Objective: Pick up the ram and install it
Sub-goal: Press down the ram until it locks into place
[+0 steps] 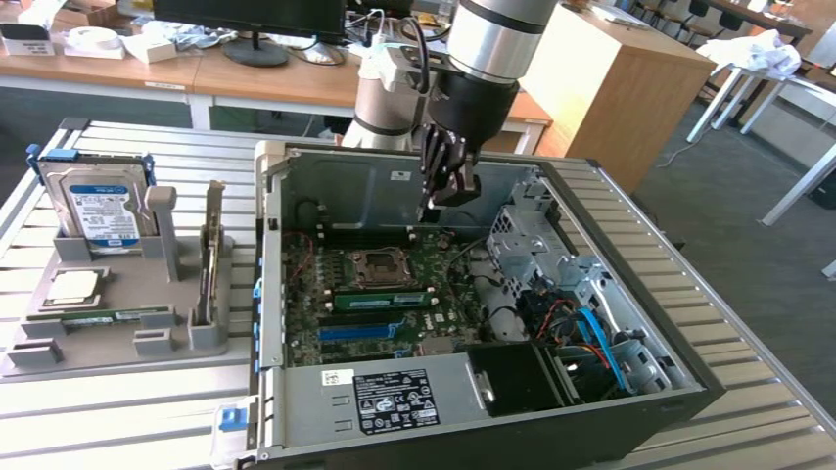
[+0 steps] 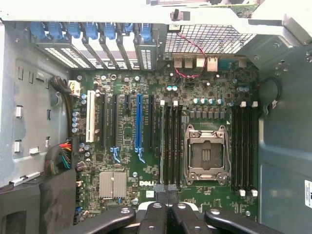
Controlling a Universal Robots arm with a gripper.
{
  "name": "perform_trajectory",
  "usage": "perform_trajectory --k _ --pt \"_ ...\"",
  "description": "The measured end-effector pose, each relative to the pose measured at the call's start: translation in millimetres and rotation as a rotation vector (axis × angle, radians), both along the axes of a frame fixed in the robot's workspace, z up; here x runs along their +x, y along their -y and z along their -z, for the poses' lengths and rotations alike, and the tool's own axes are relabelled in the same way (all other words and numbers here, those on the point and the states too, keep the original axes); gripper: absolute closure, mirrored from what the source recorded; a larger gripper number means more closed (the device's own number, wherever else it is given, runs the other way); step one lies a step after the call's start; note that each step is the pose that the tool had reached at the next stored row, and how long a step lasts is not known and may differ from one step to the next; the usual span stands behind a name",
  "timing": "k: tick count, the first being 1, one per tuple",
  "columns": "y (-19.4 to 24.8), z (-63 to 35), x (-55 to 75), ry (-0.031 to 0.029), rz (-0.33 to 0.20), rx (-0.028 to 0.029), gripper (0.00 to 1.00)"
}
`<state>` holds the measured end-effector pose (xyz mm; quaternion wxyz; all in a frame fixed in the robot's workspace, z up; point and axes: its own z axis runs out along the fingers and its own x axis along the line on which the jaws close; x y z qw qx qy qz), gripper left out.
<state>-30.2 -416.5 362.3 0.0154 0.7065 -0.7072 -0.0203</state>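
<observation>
1. Most of the job is looking done, in my judgement: the ram is standing on edge in a memory slot of the motherboard, inside the open computer case.
2. Hanging above the board, the gripper is keeping its fingers pressed together and is clasping nothing. In the exterior view it is showing at one o'clock from the processor socket, apart from the ram.
3. What is remaining is hard to judge: I cannot tell whether the stick is sitting fully home or whether the slot's end clips are latching.
4. In the exterior view the ram is sitting at six o'clock of the socket, just beside it, and is running across the board parallel to the blue slot.
5. It is showing as a long, narrow green strip with a row of small dark chips on its face; I am not making out a label from here.
6. Another similar green stick is lying flat in the grey tray, at nine o'clock of the case and well apart from the gripper.
</observation>
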Motion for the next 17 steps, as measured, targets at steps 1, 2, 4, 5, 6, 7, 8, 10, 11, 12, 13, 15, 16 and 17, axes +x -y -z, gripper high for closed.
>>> perform_trajectory --k 1,2,4,5,6,7,8,10,11,12,13,15,16,17 --pt "0.0 0.0 0.0 0.0 0.0 0.0 0.9" --pt "0.0 0.0 0.0 0.0 0.0 0.0 0.9" --pt "0.0 0.0 0.0 0.0001 0.0 0.0 0.9" --pt "0.0 0.0 0.0 0.0 0.0 0.0 0.9" --pt "0.0 0.1 0.1 0.0008 0.0 0.0001 0.9" --pt "0.0 0.0 0.2 0.0011 0.0 0.0 0.9" --pt "0.0 0.1 0.3 0.0014 0.0 0.0001 0.9" --pt "0.0 0.1 1.0 0.0018 0.0 0.0 0.9" --pt "0.0 0.0 1.4 0.0022 0.0 0.0 0.9" --pt "0.0 0.1 1.9 0.0026 0.0 0.0 0.9" --pt "0.0 0.0 2.7 0.003 0.0 -0.0001 0.9" --pt "0.0 0.1 4.3 0.0039 0.0 -0.0001 0.9" --pt "0.0 0.1 5.1 0.0044 0.0 0.0 0.9" --pt "0.0 0.1 6.1 0.0048 0.0 0.0 0.9"
